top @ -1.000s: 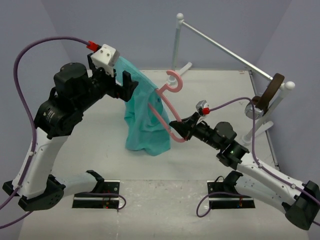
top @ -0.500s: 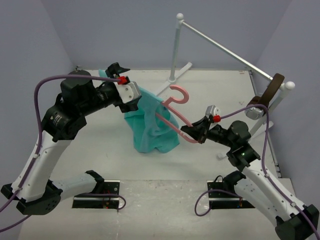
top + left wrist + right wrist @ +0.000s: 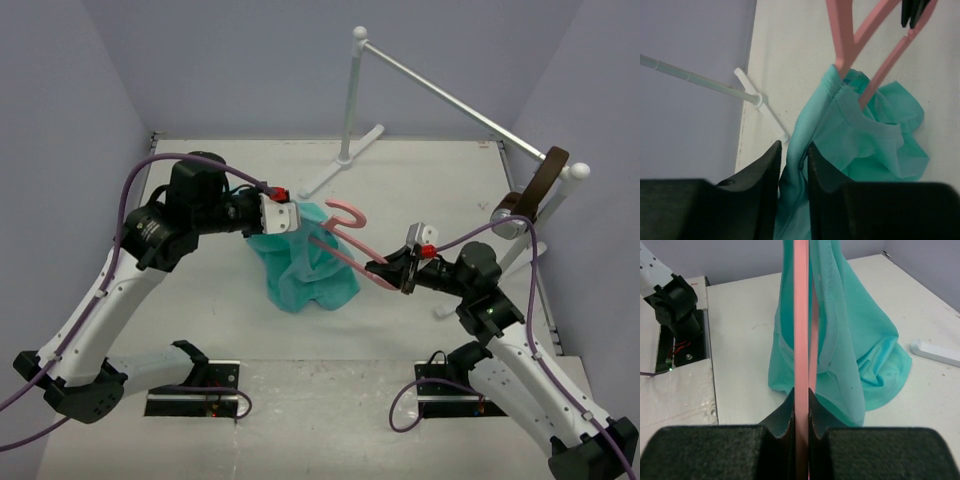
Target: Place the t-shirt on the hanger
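Note:
The teal t-shirt (image 3: 305,272) hangs in a bunch from the pink hanger (image 3: 346,216), its lower part heaped on the table. One hanger arm runs into the collar (image 3: 860,107). My left gripper (image 3: 291,222) is at the shirt's upper left edge. In the left wrist view its jaws (image 3: 794,149) stand narrow, shut on a fold of the t-shirt (image 3: 875,145). My right gripper (image 3: 386,272) is shut on the hanger's upper arm, with the t-shirt (image 3: 860,355) draped just beyond its fingertips (image 3: 801,392).
A silver rail (image 3: 450,100) on white stands crosses the back right, with a brown strap-like object (image 3: 545,178) on its right end. A white stand foot (image 3: 935,352) lies near the shirt. Black base plates (image 3: 195,400) sit at the near edge.
My left arm has swung down and right onto the shirt's edge, and its jaws have closed from wide open onto the cloth. The hanger and shirt have dropped lower, the cloth slumping onto the table.

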Robot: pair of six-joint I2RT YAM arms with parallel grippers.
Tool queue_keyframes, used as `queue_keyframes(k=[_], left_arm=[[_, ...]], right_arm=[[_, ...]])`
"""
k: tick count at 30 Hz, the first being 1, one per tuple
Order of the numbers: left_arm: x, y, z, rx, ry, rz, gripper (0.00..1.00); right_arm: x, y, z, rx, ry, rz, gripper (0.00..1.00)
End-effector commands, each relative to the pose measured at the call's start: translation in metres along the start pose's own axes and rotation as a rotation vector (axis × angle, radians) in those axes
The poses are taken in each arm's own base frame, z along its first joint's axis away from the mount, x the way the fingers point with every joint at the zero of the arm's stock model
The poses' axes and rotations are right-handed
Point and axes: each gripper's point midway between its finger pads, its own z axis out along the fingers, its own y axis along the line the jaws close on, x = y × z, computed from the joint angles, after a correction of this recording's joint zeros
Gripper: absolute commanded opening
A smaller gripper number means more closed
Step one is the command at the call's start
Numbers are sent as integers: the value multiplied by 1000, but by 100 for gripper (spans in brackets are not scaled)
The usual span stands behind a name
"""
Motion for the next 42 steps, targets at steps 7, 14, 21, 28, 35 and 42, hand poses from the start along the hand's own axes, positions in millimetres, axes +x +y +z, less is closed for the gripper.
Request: queue_keyframes(k=[7,14,21,28,35,42], left_arm=[[-3,-25,0,28,-42,-76,43],[13,-38,9,46,35,-97,0],[-17,-34,-5,6,-78,-121,0],[9,-27,-14,-182,-37,-271,0],[27,-6,-30,-410,-29,-337,0],[37,3,-32,-494,3,-444,0]], right_arm=[[-52,13,0,-102,-74,-164,0],[-62,19,5,-183,-38,-169,0],[-68,11,10,-158,-49,-157,2],[-63,-22,5,77,-9,-38,51],[-74,-71,-25,508,-74,248,99],[-75,-36,0,304,-193,582,99]])
